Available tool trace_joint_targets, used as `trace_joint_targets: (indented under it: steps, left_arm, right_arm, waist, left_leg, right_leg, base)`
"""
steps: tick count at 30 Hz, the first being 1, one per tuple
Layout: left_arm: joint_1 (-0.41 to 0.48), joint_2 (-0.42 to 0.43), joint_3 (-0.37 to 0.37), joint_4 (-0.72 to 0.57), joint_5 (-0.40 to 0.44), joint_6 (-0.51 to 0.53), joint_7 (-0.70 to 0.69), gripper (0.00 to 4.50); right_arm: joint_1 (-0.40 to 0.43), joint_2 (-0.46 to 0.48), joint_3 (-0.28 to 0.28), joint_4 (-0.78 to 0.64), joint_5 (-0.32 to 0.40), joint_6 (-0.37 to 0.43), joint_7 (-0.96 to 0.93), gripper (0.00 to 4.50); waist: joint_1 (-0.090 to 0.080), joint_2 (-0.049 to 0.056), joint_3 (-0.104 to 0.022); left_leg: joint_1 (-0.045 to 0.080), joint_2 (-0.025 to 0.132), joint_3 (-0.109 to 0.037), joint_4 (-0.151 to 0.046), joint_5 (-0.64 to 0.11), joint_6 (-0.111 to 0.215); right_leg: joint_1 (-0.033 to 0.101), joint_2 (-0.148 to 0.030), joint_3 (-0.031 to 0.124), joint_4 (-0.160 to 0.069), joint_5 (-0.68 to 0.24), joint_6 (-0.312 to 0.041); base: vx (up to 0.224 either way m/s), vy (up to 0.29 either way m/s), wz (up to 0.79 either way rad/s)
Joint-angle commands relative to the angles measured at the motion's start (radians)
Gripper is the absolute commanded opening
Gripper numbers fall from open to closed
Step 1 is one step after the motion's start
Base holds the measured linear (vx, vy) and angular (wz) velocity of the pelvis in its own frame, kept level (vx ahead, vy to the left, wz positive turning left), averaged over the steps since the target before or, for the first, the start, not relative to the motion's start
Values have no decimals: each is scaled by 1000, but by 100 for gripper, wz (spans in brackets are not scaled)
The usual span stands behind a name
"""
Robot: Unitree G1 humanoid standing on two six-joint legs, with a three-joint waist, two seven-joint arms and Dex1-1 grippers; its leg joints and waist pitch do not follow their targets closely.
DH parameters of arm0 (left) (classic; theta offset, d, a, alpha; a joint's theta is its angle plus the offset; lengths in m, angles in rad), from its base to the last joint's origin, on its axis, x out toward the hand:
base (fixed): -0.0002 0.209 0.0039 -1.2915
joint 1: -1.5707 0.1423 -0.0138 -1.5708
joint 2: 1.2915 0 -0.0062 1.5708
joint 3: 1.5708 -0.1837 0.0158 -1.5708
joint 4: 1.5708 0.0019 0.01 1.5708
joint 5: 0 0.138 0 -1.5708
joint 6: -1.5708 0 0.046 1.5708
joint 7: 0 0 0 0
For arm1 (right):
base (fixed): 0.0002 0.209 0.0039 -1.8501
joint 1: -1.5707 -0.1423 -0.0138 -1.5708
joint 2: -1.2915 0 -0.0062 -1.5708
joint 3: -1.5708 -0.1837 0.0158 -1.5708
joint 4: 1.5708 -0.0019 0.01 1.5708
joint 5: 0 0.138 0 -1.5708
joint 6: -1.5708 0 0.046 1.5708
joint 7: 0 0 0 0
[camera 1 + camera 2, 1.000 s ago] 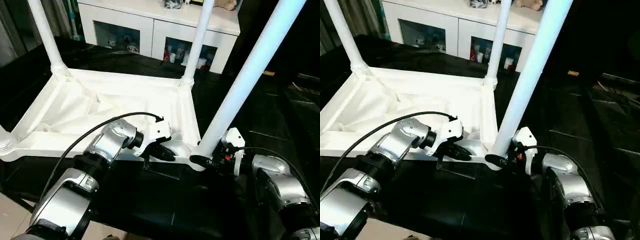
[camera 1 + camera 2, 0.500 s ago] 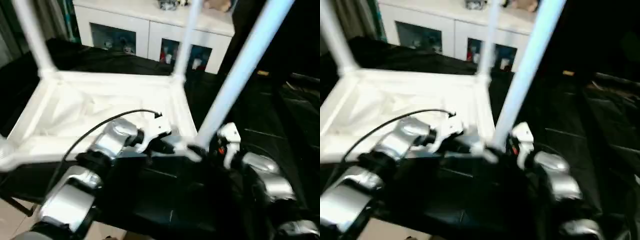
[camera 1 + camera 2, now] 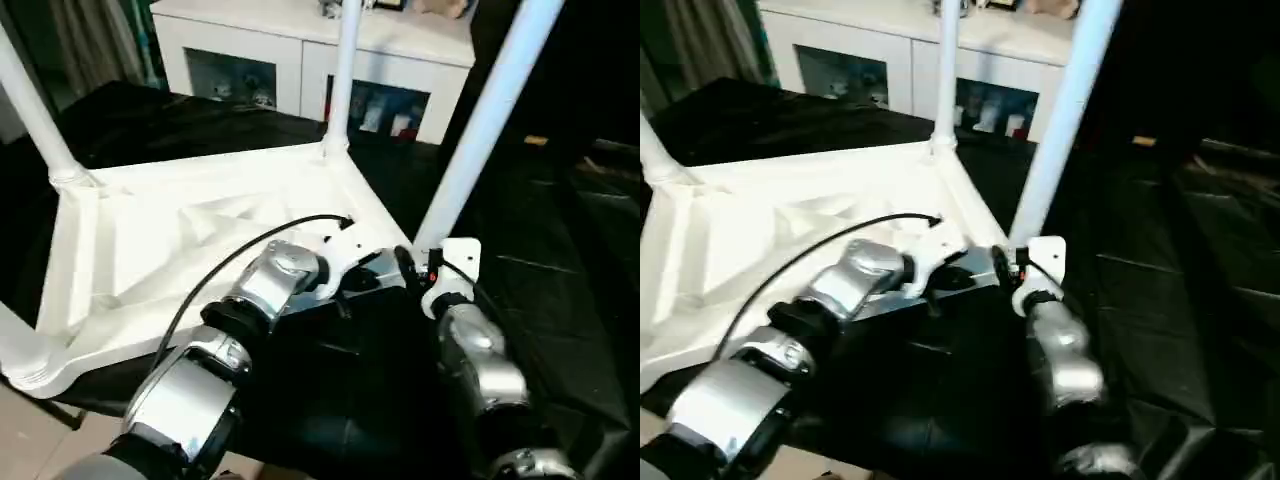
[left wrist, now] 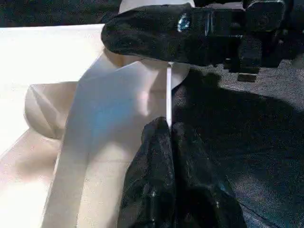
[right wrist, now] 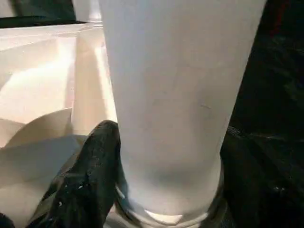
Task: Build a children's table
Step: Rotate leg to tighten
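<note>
The left jaws (image 4: 168, 130) are pressed together on a thin white rib of the tabletop's (image 3: 150, 250) rim, beside the near-right corner socket; no gap is seen between the two black fingers (image 4: 152, 180). The right jaws (image 5: 166, 166) are closed around the base of the near-right leg (image 3: 480, 120), one black finger (image 5: 90, 175) lying against the tube just above the socket and the other at its far side. In the left wrist view, a finger of the right jaws (image 4: 156, 33) is seen wrapped across the same socket.

The tabletop is lying upside down, ribbed underside up, on a table covered in black cloth (image 3: 560, 290). The held leg is standing tilted in its socket. Three more legs are seated upright in corner sockets: one at the far corner (image 3: 343, 80), one at the left corner (image 3: 35, 120), one at the near-left edge.

A white glass-door cabinet (image 3: 300, 60) stands behind the table.
</note>
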Motion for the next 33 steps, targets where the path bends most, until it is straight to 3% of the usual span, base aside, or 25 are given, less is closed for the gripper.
trace_joint_targets:
  steps: [1,2,3,7,8,9,12,15,17,19,21,23,25,29,33]
  left_arm:
    - [37,-12,-47,66,55,30,55,0]
    - [35,-13,-49,76,57,24,54,0]
    - [35,-11,-49,79,59,21,52,0]
    - [30,12,-43,68,54,11,9,0]
    - [28,21,-42,63,49,5,-12,0]
    - [27,23,-42,61,48,4,-17,0]
    - [35,62,-49,25,35,-4,-103,0]
    - [63,111,-65,-37,17,-13,-221,0]
    - [79,138,-73,-70,8,-7,-277,0]
    - [94,168,-81,-98,1,-25,-326,0]
    - [122,218,-98,-159,-14,-32,-427,0]
    - [136,237,-104,-196,-26,-20,-474,0]
    - [149,255,-109,-229,-31,-11,-506,0]
    - [166,264,-107,-273,-40,9,-518,0]
    - [175,267,-104,-299,-46,26,-516,0]
  right_arm:
    - [27,28,47,-17,-17,7,7,266]
    - [30,36,55,-21,-11,0,8,266]
    - [30,38,53,-24,-9,-4,10,321]
    - [24,15,25,-51,16,4,44,358]
    - [17,-5,21,-57,21,14,73,369]
    - [16,-10,20,-59,22,19,80,377]
    - [5,-101,34,-90,42,90,221,377]
    - [27,-204,84,-153,78,141,440,377]
    - [43,-260,111,-180,84,152,548,377]
    - [58,-309,132,-198,92,148,641,377]
    - [68,-380,152,-211,116,152,775,377]
    - [66,-402,154,-211,127,159,820,377]
    - [62,-420,164,-210,137,175,867,377]
    - [57,-438,187,-195,135,184,936,377]
    - [38,-422,173,-166,158,178,950,377]
  waist:
    - [-10,6,-23]
    - [-11,6,-21]
    - [-12,4,-25]
    - [-16,5,-28]
    - [-17,2,-37]
    - [-18,3,-36]
    - [-15,-7,-55]
    - [-8,-9,-65]
    - [-3,-10,-68]
    - [-1,-13,-69]
    - [5,-23,-68]
    - [9,-22,-65]
    - [7,-20,-64]
    - [10,-32,-62]
    - [13,-36,-65]
  left_leg:
    - [14,7,1,-88,-416,11]
    - [13,7,0,-89,-422,9]
    - [14,7,-1,-89,-427,8]
    - [4,7,-4,-96,-408,11]
    - [4,9,-5,-95,-384,11]
    - [5,9,-2,-94,-379,16]
    - [5,11,-1,-88,-332,31]
    - [-3,11,6,-72,-188,79]
    - [0,11,10,-63,-123,111]
    - [3,11,14,-59,-100,132]
    - [5,16,16,-59,-117,149]
    - [7,19,16,-61,-131,145]
    - [10,21,15,-64,-163,128]
    - [10,22,16,-66,-197,105]
    - [10,20,15,-63,-182,93]
  right_leg:
    - [11,-20,19,-88,-341,-144]
    - [11,-19,20,-89,-344,-137]
    - [12,-18,21,-88,-347,-134]
    - [20,-21,22,-89,-336,-128]
    - [26,-24,20,-86,-314,-135]
    - [23,-22,21,-87,-299,-142]
    - [38,-26,21,-79,-245,-167]
    - [52,-28,22,-59,-49,-218]
    - [54,-27,23,-46,68,-254]
    - [54,-26,22,-41,119,-284]
    - [54,-29,21,-41,91,-301]
    - [51,-31,22,-43,39,-303]
    - [47,-30,22,-46,-17,-298]
    - [44,-33,23,-50,-87,-280]
    - [43,-34,24,-47,-89,-267]
  base:
    - [0,0,0]
    - [0,0,0]
    - [0,0,0]
    - [0,0,0]
    - [0,0,0]
    - [0,0,0]
    - [0,0,0]
    - [0,0,0]
    - [0,0,0]
    - [0,0,0]
    - [0,0,0]
    - [0,0,0]
    - [0,0,0]
    - [0,0,0]
    - [0,0,0]
